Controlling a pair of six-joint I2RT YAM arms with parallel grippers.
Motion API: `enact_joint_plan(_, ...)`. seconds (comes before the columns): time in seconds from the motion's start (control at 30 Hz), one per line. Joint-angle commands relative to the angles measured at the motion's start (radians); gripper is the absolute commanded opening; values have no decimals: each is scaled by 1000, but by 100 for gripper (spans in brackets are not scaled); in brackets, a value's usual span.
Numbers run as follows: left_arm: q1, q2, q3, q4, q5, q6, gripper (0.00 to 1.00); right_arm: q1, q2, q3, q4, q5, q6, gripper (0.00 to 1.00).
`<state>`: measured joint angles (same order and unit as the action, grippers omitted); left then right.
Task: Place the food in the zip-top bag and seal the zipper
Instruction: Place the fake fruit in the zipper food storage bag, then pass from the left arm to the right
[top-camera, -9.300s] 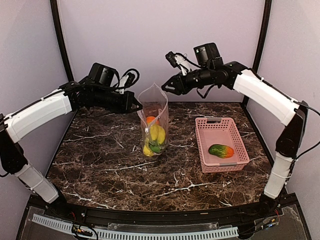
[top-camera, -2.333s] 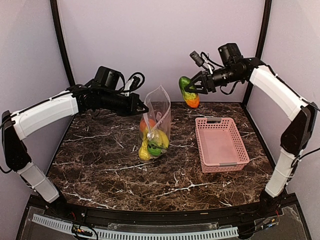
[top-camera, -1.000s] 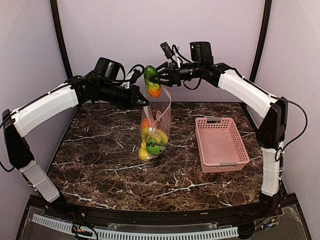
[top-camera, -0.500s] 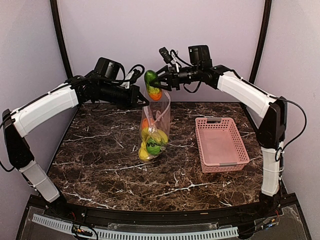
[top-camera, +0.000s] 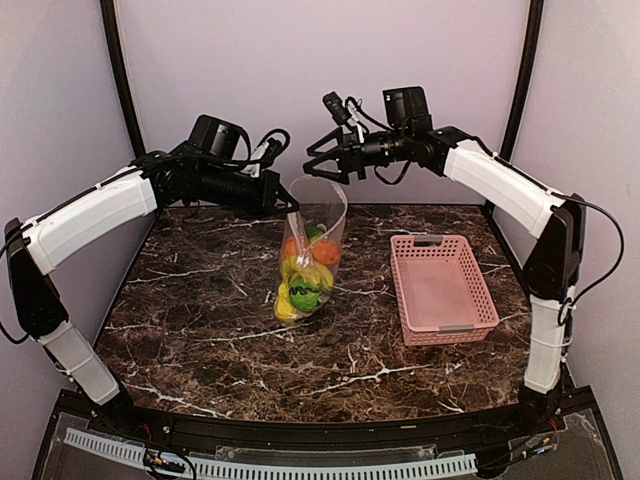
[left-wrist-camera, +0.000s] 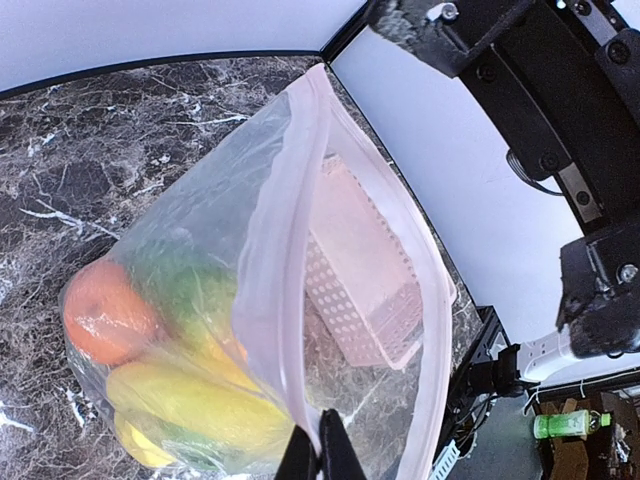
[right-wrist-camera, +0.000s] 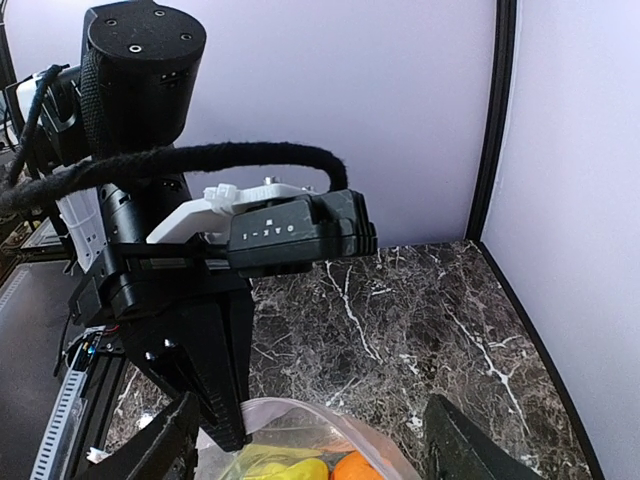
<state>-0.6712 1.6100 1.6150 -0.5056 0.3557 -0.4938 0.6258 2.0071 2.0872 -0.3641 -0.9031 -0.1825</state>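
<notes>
The clear zip-top bag (top-camera: 312, 250) stands upright mid-table with its mouth open. Its pale zipper strip (left-wrist-camera: 283, 250) runs along the mouth edge; the slider tab does not show. My left gripper (top-camera: 291, 207) is shut on the bag's mouth edge and holds it up; in the left wrist view its tips (left-wrist-camera: 320, 452) pinch the strip. The food lies inside the bag: an orange piece (left-wrist-camera: 105, 320), a yellow banana (left-wrist-camera: 190, 395) and green pieces (top-camera: 303, 296). My right gripper (top-camera: 326, 162) is open and empty just above the bag's mouth (right-wrist-camera: 300, 418).
The pink slatted basket (top-camera: 443, 288) stands right of the bag with nothing in it. The left arm's black gripper body (right-wrist-camera: 190, 330) is close in front of the right wrist camera. Black frame posts and lilac walls enclose the table.
The right gripper carried the green-and-orange piece from the right to above the bag, then opened. The piece is no longer in its jaws; more orange and green now shows inside the bag.
</notes>
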Motion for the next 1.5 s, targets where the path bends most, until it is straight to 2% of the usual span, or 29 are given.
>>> enact_joint_plan(0.0,-1,-24,-13,13,17,21,1,-1,-89,-22,-53,25,-42,74)
enact_joint_plan(0.2,0,-32,-13,-15,21,65,1,-38,-216,-126,-118,65,-160,74)
enact_joint_plan(0.37,0,-26,-17,3,76,89,1,-46,-252,-175,-196,262,-237,65)
enact_joint_plan(0.5,-1,3,-18,43,175,100,1,-45,-225,-166,-285,334,-275,62)
enact_joint_plan(0.6,-11,26,-3,51,220,122,1,-45,-222,-158,-357,338,-347,61)
enact_joint_plan(0.67,-19,42,14,48,231,138,1,-46,-239,-166,-407,319,-417,57)
enact_joint_plan(0.87,-24,96,78,19,238,162,1,-24,-354,-222,-585,153,-690,56)
enact_joint_plan(0.97,-26,120,109,14,248,158,1,32,-374,-239,-635,222,-772,60)
enact_joint_plan(1.17,-27,143,137,0,242,155,1,76,-327,-240,-659,430,-830,60)
enact_joint_plan(1.47,-27,144,141,-32,227,159,1,143,-323,-279,-680,535,-931,56)
